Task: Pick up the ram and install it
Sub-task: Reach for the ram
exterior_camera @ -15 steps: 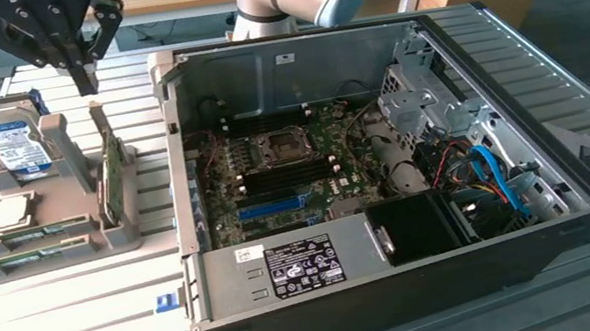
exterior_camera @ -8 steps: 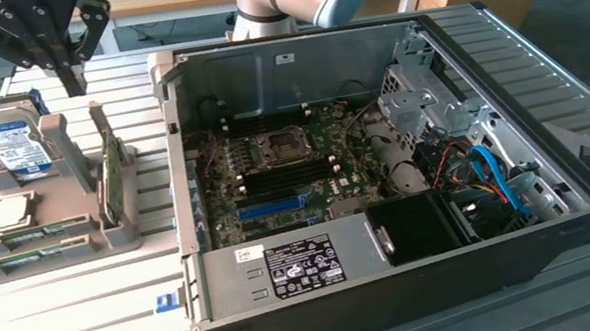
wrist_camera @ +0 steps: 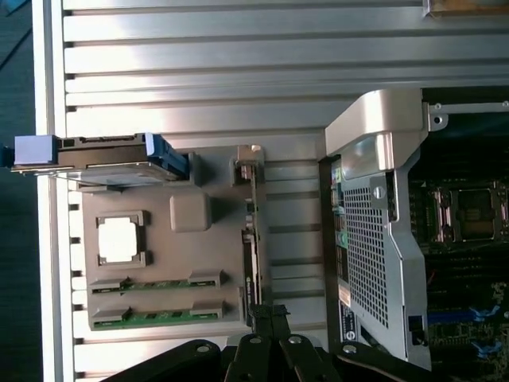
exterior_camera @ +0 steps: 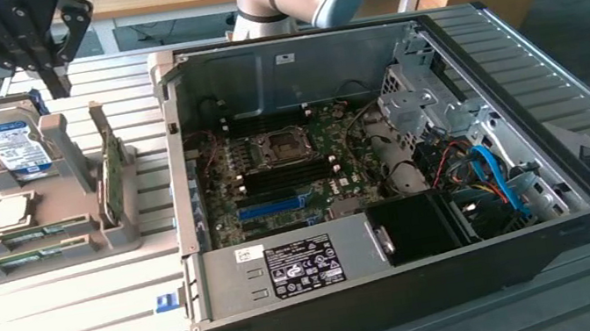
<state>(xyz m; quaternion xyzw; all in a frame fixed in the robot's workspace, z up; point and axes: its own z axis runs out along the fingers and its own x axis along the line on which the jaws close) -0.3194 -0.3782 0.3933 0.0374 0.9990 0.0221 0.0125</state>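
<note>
Black two-finger gripper: fingers pinched together, nothing held, hung over grey plastic parts fixture. Ram, a long thin green circuit-board stick, stood on edge in the fixture slot, approx. 7 o'clock from the tips in ext. view, not touching. Long axis ran approx. 9–3. Dark chips along its face; label not legible. Open black PC case lay beyond at 3 o'clock.

Open computer case beside grey holder with upright hard drive.
</note>
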